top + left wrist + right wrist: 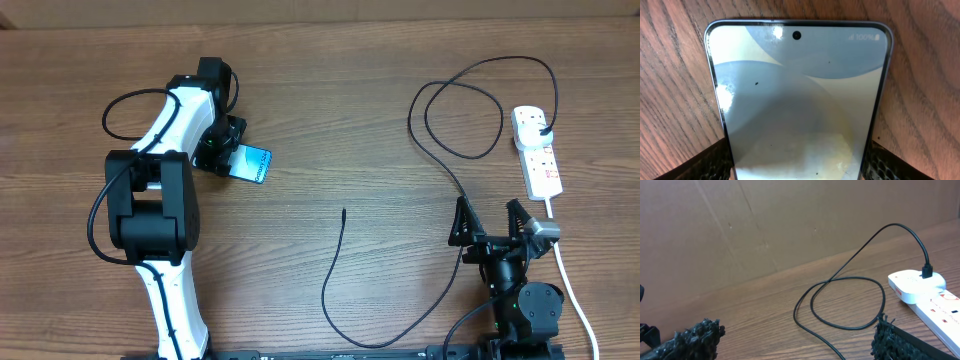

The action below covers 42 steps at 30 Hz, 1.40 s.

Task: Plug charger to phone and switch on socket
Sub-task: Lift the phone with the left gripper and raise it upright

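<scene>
The phone (250, 163) lies on a brown wood-grain table (330, 110) (a plain cardboard wall (740, 225) stands behind it). Its lit screen sits between the fingers (707, 162) of the left pincer (232, 155), which lie against both long edges, though I cannot tell whether they clamp it. The black charger cable (340, 260) rests with its free tip mid-table, well apart from the phone, and loops back to the white power strip (537, 150) at the right, near which the right pincer (490, 215) stands wide open and empty.
</scene>
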Each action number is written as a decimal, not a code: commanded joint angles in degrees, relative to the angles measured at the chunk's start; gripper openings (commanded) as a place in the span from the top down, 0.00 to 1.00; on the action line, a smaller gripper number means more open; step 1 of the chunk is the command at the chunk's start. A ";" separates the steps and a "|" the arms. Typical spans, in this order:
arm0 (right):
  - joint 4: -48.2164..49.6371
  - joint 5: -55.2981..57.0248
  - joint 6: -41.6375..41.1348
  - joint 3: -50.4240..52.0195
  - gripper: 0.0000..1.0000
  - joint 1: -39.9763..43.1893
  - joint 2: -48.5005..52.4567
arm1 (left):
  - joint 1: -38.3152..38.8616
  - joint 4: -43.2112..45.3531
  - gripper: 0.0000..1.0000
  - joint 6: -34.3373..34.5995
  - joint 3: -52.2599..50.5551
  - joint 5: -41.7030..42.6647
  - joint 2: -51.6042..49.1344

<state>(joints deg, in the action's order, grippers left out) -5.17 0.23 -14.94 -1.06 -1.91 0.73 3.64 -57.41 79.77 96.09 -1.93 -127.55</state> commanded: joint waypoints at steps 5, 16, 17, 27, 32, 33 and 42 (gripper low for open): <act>0.33 0.15 0.13 0.61 0.00 -0.28 -0.57 | -0.50 -0.81 0.96 -0.09 -0.79 -1.03 -2.95; 0.35 0.15 0.13 0.61 0.00 -0.28 -0.57 | -0.52 -1.01 0.96 -2.05 1.57 2.58 -2.93; 0.35 0.15 0.13 0.61 0.00 -0.28 -0.57 | -0.52 -1.11 0.96 -2.64 2.08 3.10 -2.93; 0.33 0.15 0.13 0.61 0.00 -0.28 -0.57 | -0.52 -2.19 0.96 -4.63 4.70 5.79 -2.84; 0.33 0.15 0.13 0.61 0.00 -0.28 -0.57 | -0.52 -3.04 0.96 -5.07 5.75 6.49 -2.82; 0.35 0.13 0.13 0.61 0.00 -0.28 -0.57 | -0.52 -3.43 0.96 -5.07 6.05 6.49 -2.82; 0.33 0.15 0.13 0.61 0.00 -0.28 -0.57 | -0.52 -5.75 0.96 -6.56 8.61 6.47 -2.82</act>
<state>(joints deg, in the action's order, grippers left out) -5.17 0.23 -14.96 -1.06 -1.91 0.73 3.22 -62.50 74.56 102.37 4.10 -129.69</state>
